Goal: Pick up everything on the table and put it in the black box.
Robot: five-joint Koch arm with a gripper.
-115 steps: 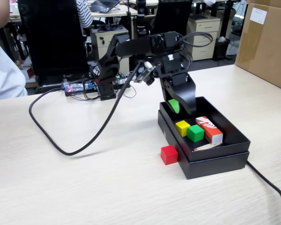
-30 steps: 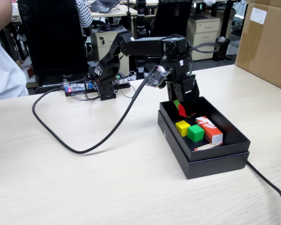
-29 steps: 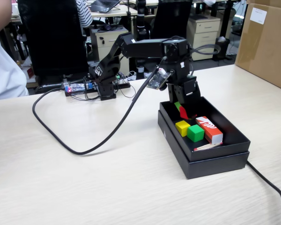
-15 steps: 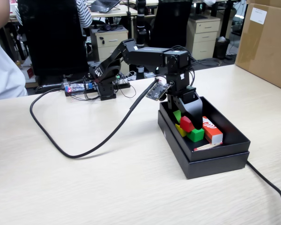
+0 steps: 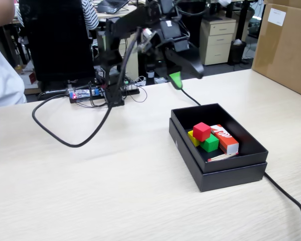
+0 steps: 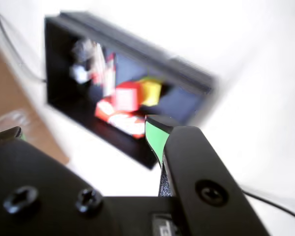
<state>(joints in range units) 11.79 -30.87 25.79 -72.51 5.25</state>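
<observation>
In the fixed view the black box (image 5: 226,170) sits right of centre on the table (image 5: 90,191). Inside it the red cube (image 5: 201,131) rests on top of the yellow cube (image 5: 191,137) and the green cube (image 5: 210,144). My gripper (image 5: 186,75) hangs high above the table behind the box, open and empty, with its green pad showing. The blurred wrist view looks down at the box (image 6: 64,59), the red cube (image 6: 128,97) and the yellow cube (image 6: 151,92). There my gripper (image 6: 83,130) has its jaws wide apart with nothing between them.
A red-and-white carton (image 5: 224,138) lies in the box beside the cubes. A black cable (image 5: 65,138) loops over the table on the left, and another (image 5: 291,201) runs off at the lower right. A big brown carton (image 5: 283,45) stands at the far right.
The gripper lowered the red cube into the box, let it go on top of the other cubes, then rose up and back, open.
</observation>
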